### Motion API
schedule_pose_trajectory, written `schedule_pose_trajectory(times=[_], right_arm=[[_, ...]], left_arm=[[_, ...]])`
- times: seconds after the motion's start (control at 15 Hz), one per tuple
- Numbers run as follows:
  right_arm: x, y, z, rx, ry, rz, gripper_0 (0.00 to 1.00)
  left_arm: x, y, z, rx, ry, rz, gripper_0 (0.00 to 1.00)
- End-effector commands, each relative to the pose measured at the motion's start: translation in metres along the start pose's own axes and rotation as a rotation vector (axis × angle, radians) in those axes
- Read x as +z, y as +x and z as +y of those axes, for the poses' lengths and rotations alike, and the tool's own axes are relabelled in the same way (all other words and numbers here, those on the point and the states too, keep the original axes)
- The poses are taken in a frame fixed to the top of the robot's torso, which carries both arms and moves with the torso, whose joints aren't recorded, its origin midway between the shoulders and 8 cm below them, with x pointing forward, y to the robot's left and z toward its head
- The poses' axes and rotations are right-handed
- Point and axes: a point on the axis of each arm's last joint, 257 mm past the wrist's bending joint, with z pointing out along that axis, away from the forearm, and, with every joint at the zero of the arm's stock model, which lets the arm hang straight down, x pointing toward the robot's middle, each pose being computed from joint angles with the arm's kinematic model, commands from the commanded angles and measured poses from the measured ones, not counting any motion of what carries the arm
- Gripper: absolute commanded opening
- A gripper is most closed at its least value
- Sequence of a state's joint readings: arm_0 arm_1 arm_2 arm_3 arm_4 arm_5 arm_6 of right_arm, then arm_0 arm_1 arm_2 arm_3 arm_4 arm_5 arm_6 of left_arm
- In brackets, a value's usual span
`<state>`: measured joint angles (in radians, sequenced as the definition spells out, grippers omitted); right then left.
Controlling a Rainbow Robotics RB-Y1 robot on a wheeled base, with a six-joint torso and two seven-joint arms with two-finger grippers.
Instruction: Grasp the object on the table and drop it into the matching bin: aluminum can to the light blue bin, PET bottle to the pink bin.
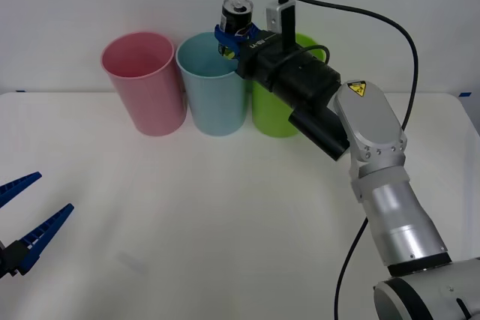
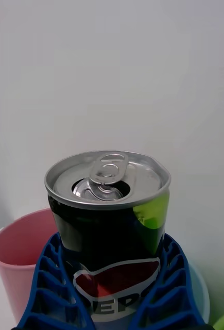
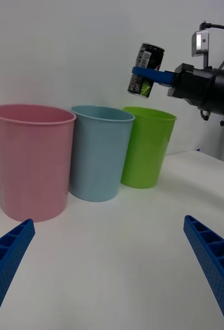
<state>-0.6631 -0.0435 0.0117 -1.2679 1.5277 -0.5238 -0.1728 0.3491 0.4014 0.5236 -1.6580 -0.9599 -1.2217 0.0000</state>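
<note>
The right gripper [image 1: 234,37] is up in the air with its blue fingers [image 2: 50,278] squeezed tight around the aluminum can [image 1: 237,14]. The can is dark with a yellow-green patch, and its shiny pull-tab top faces up. It hangs above the light blue bin [image 1: 213,84], near the rim on the side by the lime green bin [image 1: 281,110]. From the side, it may sit a bit between those two bins; I can't quite tell. The pink bin [image 1: 144,82] stands on the other side of the blue one. All three bins stand in a row at the back of the white table [image 1: 225,222]. The left gripper [image 1: 22,219] waits well above the left side of the table, its fingers spread wide and holding nothing.
</note>
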Motion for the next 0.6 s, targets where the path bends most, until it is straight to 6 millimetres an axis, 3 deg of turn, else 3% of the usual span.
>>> schedule_pose_trajectory(times=[0.07, 0.27, 0.6], right_arm=[[0.022, 0.003, 0.003, 0.005, 0.009, 0.016, 0.0], [0.044, 0.008, -0.001, -0.002, 0.048, 0.039, 0.0], [0.055, 0.015, -0.016, -0.035, 0.11, 0.069, 0.0]], left_arm=[[0.0, 0.0, 0.0, 0.0, 0.0, 0.0, 1.0], [0.0, 0.0, 0.0, 0.0, 0.0, 0.0, 1.0], [0.0, 0.0, 0.0, 0.0, 0.0, 0.0, 1.0]])
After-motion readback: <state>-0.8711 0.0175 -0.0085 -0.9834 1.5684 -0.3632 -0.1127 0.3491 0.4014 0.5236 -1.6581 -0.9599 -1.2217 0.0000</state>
